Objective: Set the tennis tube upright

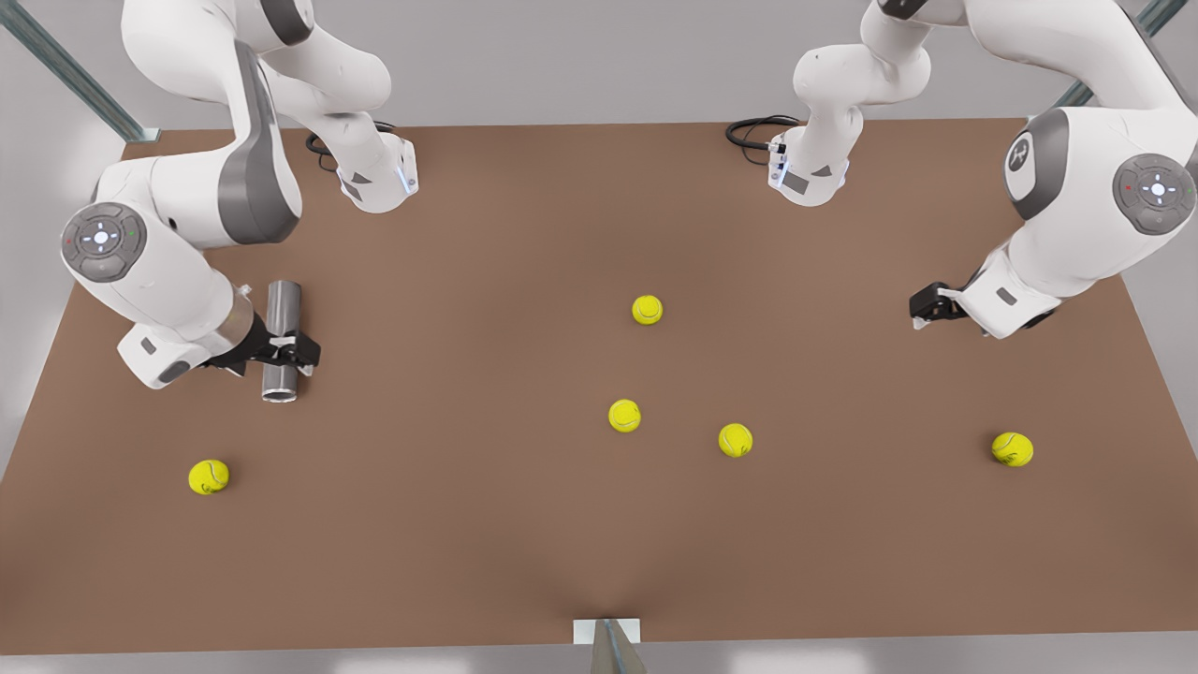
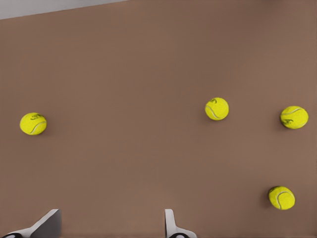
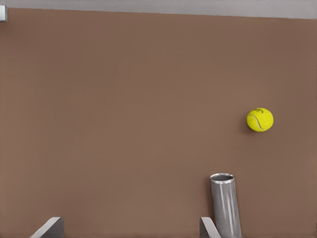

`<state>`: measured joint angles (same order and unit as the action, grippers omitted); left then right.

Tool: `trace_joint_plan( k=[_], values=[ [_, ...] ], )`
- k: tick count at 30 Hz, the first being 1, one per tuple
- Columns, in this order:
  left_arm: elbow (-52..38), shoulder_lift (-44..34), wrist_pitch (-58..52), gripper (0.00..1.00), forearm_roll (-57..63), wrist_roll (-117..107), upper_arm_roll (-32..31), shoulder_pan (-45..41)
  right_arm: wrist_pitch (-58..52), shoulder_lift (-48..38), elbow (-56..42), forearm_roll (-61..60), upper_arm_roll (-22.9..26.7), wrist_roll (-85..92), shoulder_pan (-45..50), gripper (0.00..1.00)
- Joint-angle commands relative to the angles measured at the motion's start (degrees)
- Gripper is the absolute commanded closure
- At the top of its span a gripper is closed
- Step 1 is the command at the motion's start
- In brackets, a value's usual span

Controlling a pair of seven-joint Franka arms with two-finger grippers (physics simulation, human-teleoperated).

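Lying flat on the brown table [image 1: 487, 543] at the front view's left, the tennis tube [image 1: 281, 314] has the right gripper [image 1: 290, 354] across its middle; the left gripper [image 1: 922, 307] waits at the right. From the left wrist, its fingers [image 2: 49, 225] stand apart, and the tennis balls' [image 2: 217, 108] dark print is unreadable. From the right wrist, its fingers [image 3: 49, 227] stand spread, the tube just beside one.

No readable text, label, brand or number for you anywhere. Only marks: white round emblem with an H-like glyph on arm's grey joint cover [image 1: 1019, 155], upper right of front view, not legible as a word; dark squiggles on tennis balls [image 2: 217, 108], too small to read.
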<state>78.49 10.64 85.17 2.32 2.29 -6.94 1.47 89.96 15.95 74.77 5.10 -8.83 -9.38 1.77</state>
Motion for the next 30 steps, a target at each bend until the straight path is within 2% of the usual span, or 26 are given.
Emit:
trace_joint_plan(
  k=[1,3,4,5,6,7,9,14,17,26,30],
  values=[
    [0.00,0.00,-0.01,0.00,-0.30,-0.01,0.00,0.03,-0.31,-0.04,-0.24,0.09,0.04,0.06,-0.01,0.00],
    [0.00,0.00,-0.01,0.00,-0.30,-0.01,0.00,0.03,-0.49,0.14,0.37,-0.35,0.04,6.30,-1.32,0.00],
    [0.00,0.26,-0.18,0.00,-0.30,0.08,0.00,0.02,-4.17,0.14,0.73,-6.05,0.04,6.30,-4.14,0.00],
    [0.00,0.26,-0.18,0.00,-0.30,0.08,0.00,0.03,-8.74,0.23,1.69,-6.68,0.04,5.95,-3.62,0.00],
    [0.00,0.26,-0.18,0.00,-0.30,-0.01,0.00,-0.06,-8.40,1.02,4.15,-3.78,-0.04,6.30,-2.47,0.00],
    [0.00,0.35,-0.18,0.00,-0.30,0.08,0.00,0.03,-4.63,0.32,10.11,-3.25,-0.04,5.95,-2.91,0.00],
    [0.09,0.35,-0.36,0.00,-0.30,0.08,0.00,0.03,8.98,-6.97,27.85,-2.90,-0.04,6.30,-4.58,0.00],
    [0.17,0.87,-0.53,0.00,-0.38,0.17,0.00,0.03,24.37,-21.13,50.02,0.00,-0.13,12.53,-12.74,0.00],
    [0.61,0.87,-0.53,0.00,-0.30,0.17,0.00,0.03,32.20,-20.43,55.12,0.00,-0.04,15.18,-15.48,0.00],
    [0.70,1.14,-0.53,0.00,-0.38,0.17,-0.09,0.03,31.42,-16.48,58.65,3.52,-0.04,14.39,-15.92,0.00],
    [0.70,1.14,-0.62,0.00,-0.38,0.17,-0.18,0.03,35.55,-9.97,58.12,3.60,-0.04,15.27,-18.47,0.00]
  ],
)
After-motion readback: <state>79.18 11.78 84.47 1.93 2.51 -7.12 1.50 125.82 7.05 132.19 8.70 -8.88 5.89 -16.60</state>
